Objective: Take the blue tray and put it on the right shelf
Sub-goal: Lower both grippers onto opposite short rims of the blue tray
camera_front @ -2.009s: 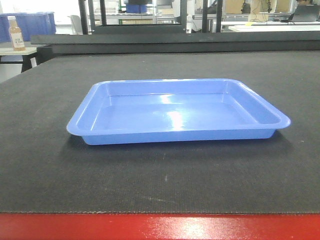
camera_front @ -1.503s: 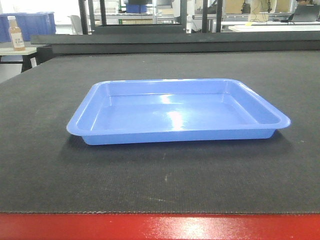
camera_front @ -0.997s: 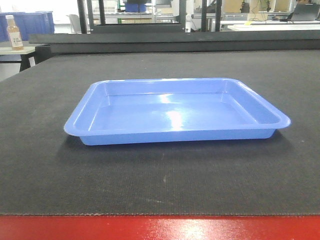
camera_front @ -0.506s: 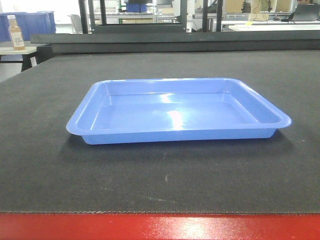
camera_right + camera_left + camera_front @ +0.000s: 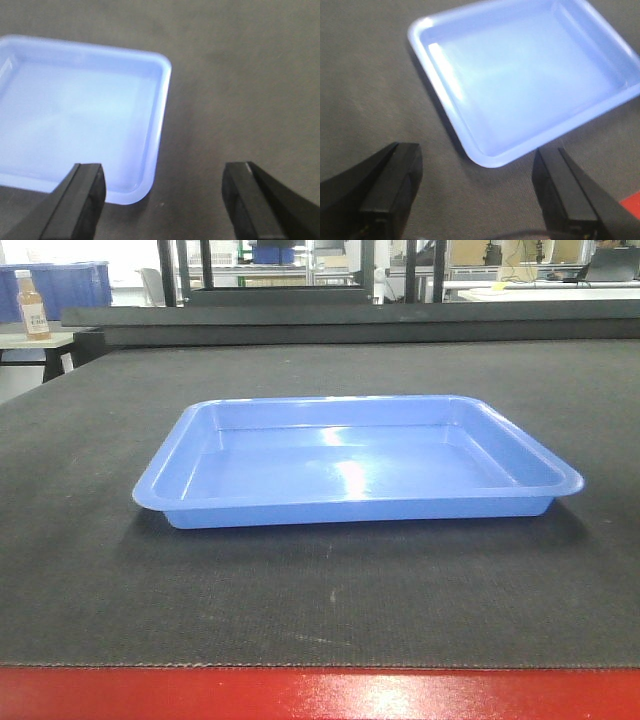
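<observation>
Both gaping wide, empty: left gripper (image 5: 476, 155), right gripper (image 5: 164, 172), over near corners of shallow light-blue glossy plastic tray (image 5: 350, 465). Could skid off slick rim or tip it unevenly.

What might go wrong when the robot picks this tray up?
The blue tray is glossy with a flared rim, so a hand could slip. The left hand and right hand hang open near separate corners; uneven grips might tilt it. It lies flat on the mat, where a hand could snag.
</observation>
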Action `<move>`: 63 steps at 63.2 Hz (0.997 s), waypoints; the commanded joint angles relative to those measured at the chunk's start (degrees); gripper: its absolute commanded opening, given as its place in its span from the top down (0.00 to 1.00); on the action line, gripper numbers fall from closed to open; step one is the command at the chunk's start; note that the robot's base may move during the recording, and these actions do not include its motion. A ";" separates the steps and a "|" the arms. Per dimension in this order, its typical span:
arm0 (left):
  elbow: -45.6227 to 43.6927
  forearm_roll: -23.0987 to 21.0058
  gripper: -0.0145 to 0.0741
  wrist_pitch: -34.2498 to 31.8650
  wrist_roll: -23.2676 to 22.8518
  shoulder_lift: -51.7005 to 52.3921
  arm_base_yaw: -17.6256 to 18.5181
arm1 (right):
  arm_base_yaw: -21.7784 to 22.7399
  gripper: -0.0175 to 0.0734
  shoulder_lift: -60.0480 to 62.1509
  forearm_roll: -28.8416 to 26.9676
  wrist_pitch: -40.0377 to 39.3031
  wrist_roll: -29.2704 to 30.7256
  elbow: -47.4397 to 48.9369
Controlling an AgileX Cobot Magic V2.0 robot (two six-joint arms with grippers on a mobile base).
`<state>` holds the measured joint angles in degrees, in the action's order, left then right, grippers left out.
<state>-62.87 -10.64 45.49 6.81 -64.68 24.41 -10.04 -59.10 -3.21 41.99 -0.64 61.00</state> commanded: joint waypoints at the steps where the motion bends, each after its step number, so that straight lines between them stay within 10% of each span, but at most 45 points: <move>1: -6.53 -0.80 0.41 0.76 -2.57 -5.21 0.80 | -0.41 0.16 -4.98 0.04 -0.56 0.64 5.93; 30: -31.52 6.66 0.41 18.53 -22.37 -34.78 0.80 | -0.41 0.16 -26.89 -0.05 7.57 0.64 19.63; 63: -36.02 8.01 0.41 17.10 -26.01 -46.79 0.92 | -0.23 0.16 -40.93 -0.05 0.45 0.64 20.06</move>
<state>-96.79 -2.77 64.21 -18.09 -114.03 24.90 -10.41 -101.17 -3.38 45.79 -0.64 78.97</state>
